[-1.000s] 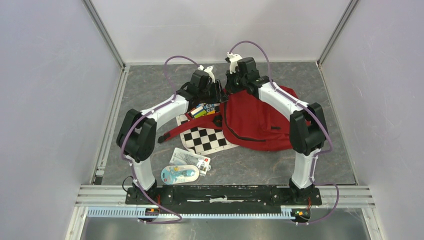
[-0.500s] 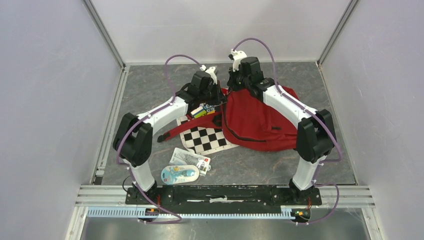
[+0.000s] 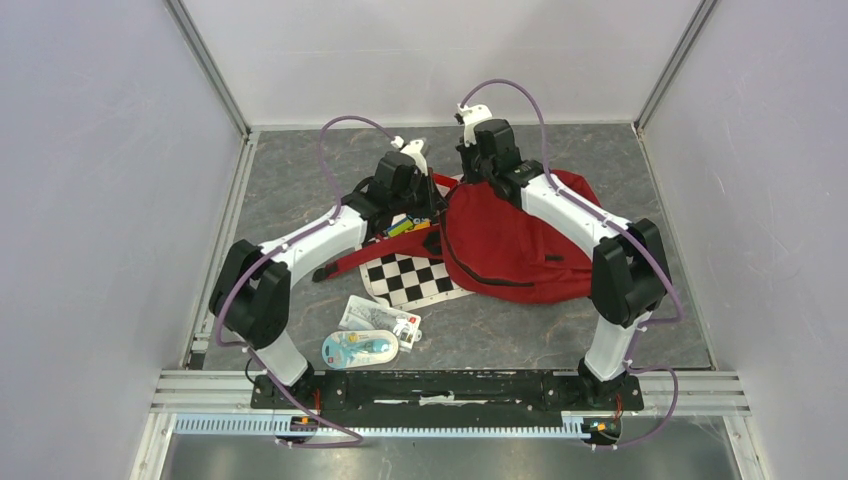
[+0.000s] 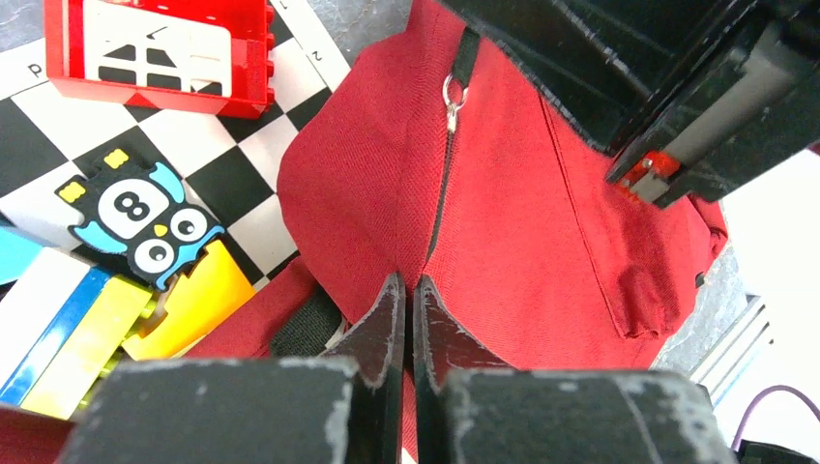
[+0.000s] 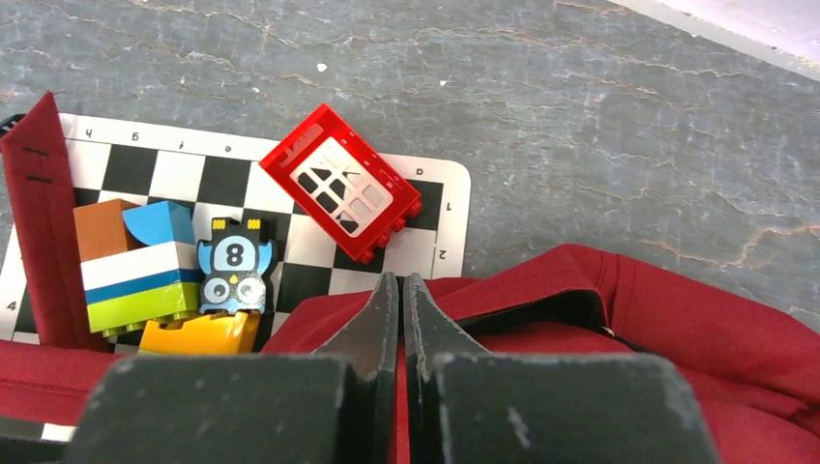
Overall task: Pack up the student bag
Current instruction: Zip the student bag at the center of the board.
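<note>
The student bag point(image 3: 510, 245) is a large red backpack that lies flat right of the table's middle. It fills the left wrist view point(image 4: 541, 222), where its black zipper with a metal pull point(image 4: 451, 97) shows. My left gripper point(image 3: 428, 203) is shut and pinches a fold of the bag's red fabric at its left edge point(image 4: 407, 282). My right gripper point(image 3: 468, 178) is shut on the bag's red rim at the far left corner point(image 5: 400, 282). The bag's dark opening point(image 5: 551, 309) shows just right of the right gripper's fingers.
A checkered mat point(image 3: 415, 278) lies left of the bag, partly under it. On it are a red window block point(image 5: 342, 195), an owl block point(image 5: 235, 266) and stacked coloured blocks point(image 5: 135, 275). Two packets point(image 3: 380, 318) point(image 3: 360, 349) lie near the front. A red strap point(image 3: 345, 262) runs left.
The left arm's elbow has swung left and its gripper has shifted slightly towards the blocks. The right arm has straightened a little. Both grippers are now shut at the bag's left edge.
</note>
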Motion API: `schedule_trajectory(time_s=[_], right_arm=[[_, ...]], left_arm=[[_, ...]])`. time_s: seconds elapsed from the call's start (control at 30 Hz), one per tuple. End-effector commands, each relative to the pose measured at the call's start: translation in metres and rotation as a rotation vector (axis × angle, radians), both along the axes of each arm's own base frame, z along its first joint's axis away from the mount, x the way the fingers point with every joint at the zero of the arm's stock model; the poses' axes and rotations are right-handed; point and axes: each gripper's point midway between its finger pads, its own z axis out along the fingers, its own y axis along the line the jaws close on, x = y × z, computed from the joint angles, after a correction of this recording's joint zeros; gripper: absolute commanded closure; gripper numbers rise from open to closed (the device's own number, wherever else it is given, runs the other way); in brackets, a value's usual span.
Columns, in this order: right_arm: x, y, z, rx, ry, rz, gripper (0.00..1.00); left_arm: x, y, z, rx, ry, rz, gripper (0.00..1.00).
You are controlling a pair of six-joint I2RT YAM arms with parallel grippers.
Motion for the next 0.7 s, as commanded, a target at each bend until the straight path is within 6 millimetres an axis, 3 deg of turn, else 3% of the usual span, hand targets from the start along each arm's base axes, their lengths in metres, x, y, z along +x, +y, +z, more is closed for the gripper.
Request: schedule_trajectory(time_s=[0.0,0.3,0.5,0.6,0.67], right_arm=[[0.035,-0.073,0.076,-0.068,-0.263,-0.276,1.00],[0.037,-0.106,0.058,-0.160,-0.244,-0.333,1.00],[0.040,-0.130,0.037,-0.176,-0.198,-0.361,1.00],[0.041,-0.128,0.036,-0.165,-0.189,-0.336,1.00],[0.040,-0.115,0.039,-0.132,-0.193,-0.266,1.00]], left_arm=[[-0.030,0.022,-0.010,0.084,0.095,0.021,0.98],[-0.032,0.034,-0.006,0.122,0.090,0.056,0.98],[-0.039,0.044,-0.014,0.179,0.111,0.057,0.98],[-0.041,0.043,-0.011,0.182,0.096,0.025,0.98],[-0.039,0.038,-0.003,0.169,0.063,-0.016,0.97]])
